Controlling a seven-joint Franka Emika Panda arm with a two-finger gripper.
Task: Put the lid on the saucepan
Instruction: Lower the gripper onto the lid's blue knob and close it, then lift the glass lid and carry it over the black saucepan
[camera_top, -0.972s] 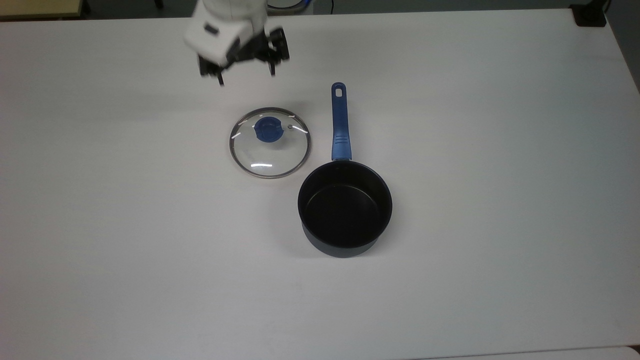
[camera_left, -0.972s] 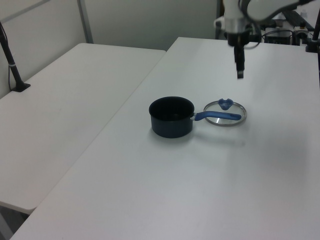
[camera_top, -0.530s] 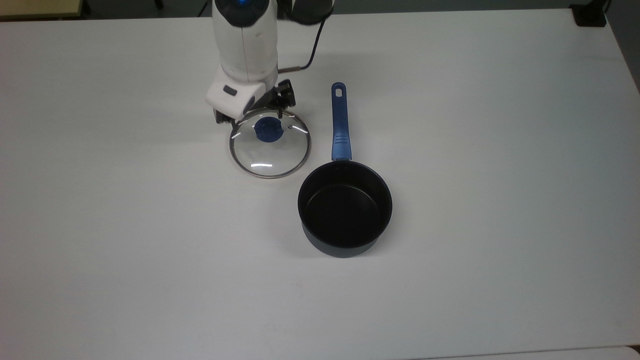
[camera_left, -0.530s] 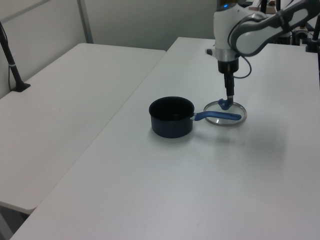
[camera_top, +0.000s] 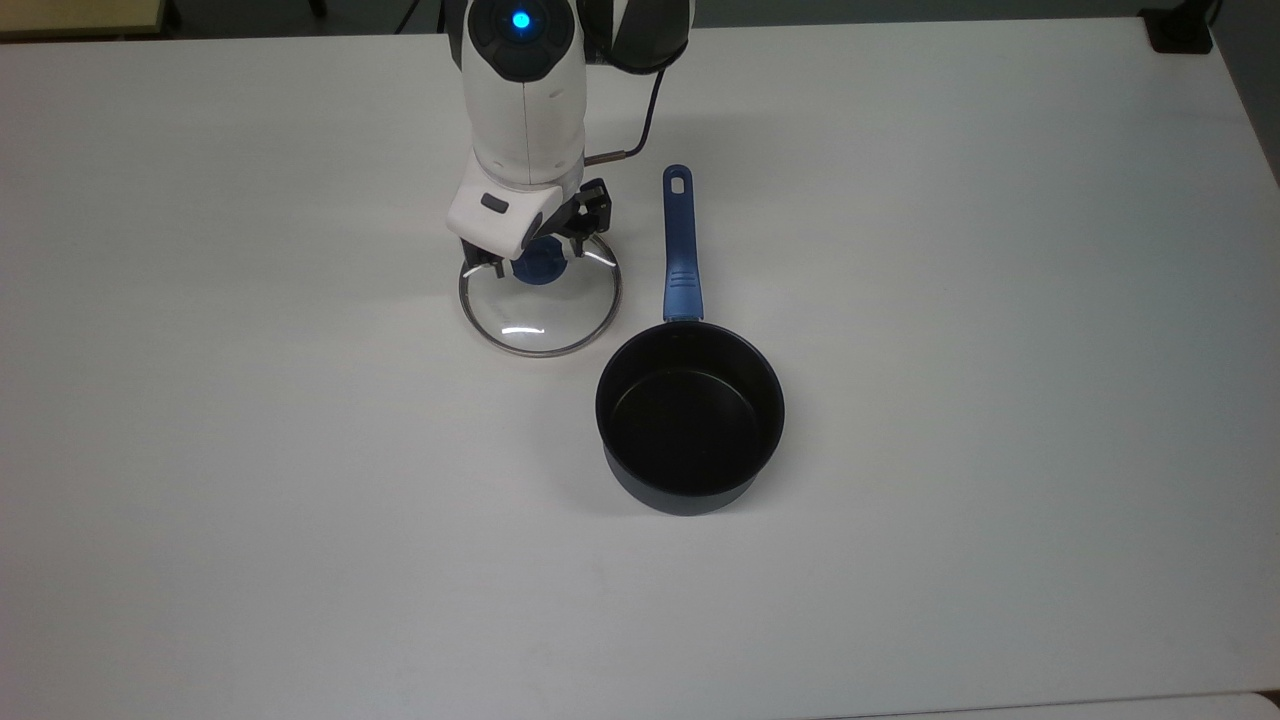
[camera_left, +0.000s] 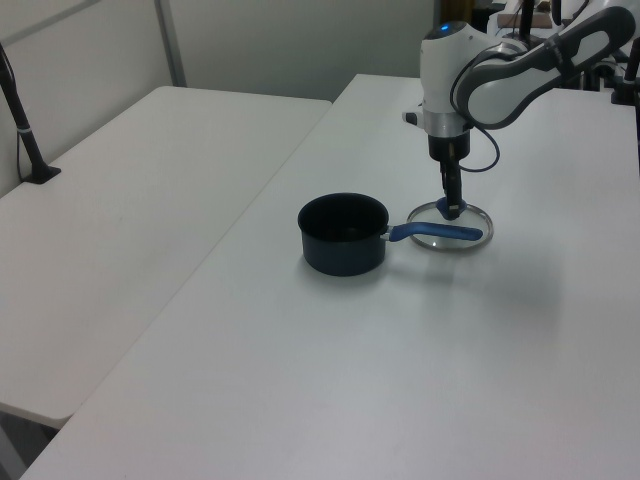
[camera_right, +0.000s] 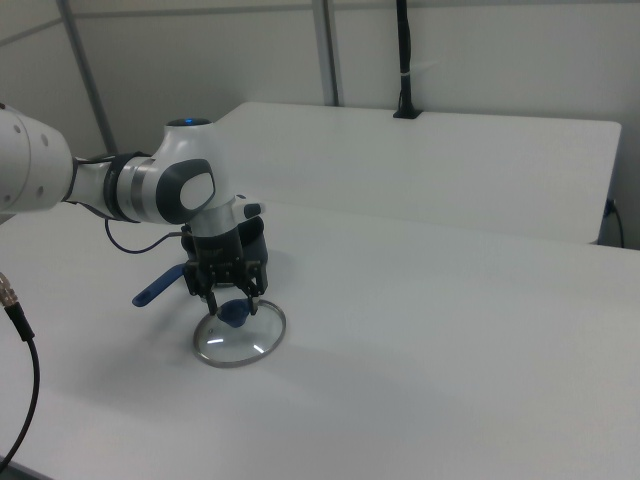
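A round glass lid (camera_top: 541, 314) with a blue knob (camera_top: 544, 271) lies flat on the white table, up and left of the saucepan in the top view. The dark saucepan (camera_top: 690, 415) stands upright and empty, its blue handle (camera_top: 680, 250) running along the lid's right side. My gripper (camera_top: 537, 258) is down over the knob and open, one finger on each side of it. In the right view the fingertips (camera_right: 213, 299) straddle the knob (camera_right: 234, 316) just above the lid (camera_right: 240, 338). The left view has the gripper (camera_left: 452, 206) at the lid (camera_left: 452, 236), right of the saucepan (camera_left: 343, 233).
The white table (camera_top: 960, 300) spreads wide around both items. A black block (camera_top: 1180, 32) sits at its far right corner in the top view. A second table (camera_left: 120, 200) with a black post (camera_left: 22, 120) adjoins it in the left view. A cable (camera_top: 640, 120) hangs off the arm.
The arm came down from above the table's far side and moved onto the lid, so the open gripper now brackets the knob. Lid and saucepan have not moved.
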